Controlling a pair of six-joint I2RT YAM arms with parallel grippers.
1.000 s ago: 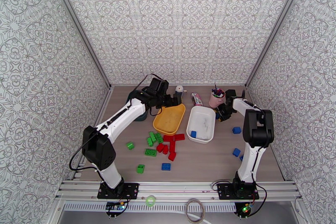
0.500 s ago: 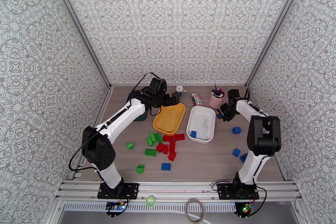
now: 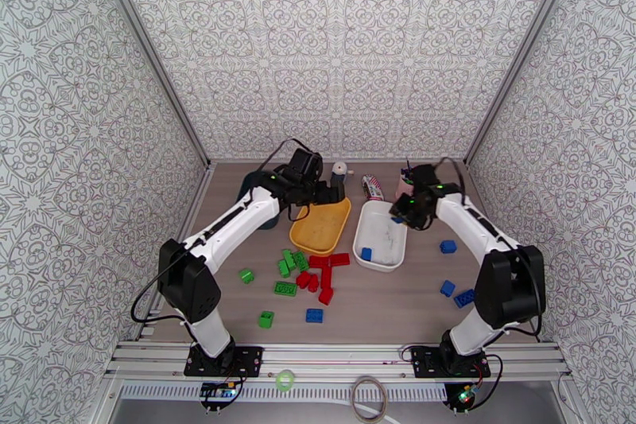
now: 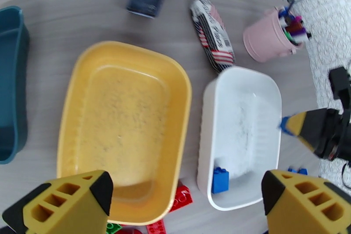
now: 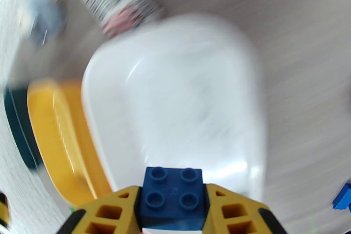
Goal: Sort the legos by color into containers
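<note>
Right gripper (image 5: 173, 213) is clamping a blue brick (image 5: 173, 195) over the white tray (image 5: 175, 99), one blue (image 4: 220, 180) sitting inside. Left gripper (image 4: 184, 195) is hovering open above the empty yellow tray (image 4: 123, 112). Reds (image 3: 322, 270) and greens (image 3: 290, 262) are waiting loose at 6 o'clock.

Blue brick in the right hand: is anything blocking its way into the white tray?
Nothing visible does. The right hand holds the blue brick at the white tray's edge; the tray's floor is bare except for one other blue brick at its near end.
</note>
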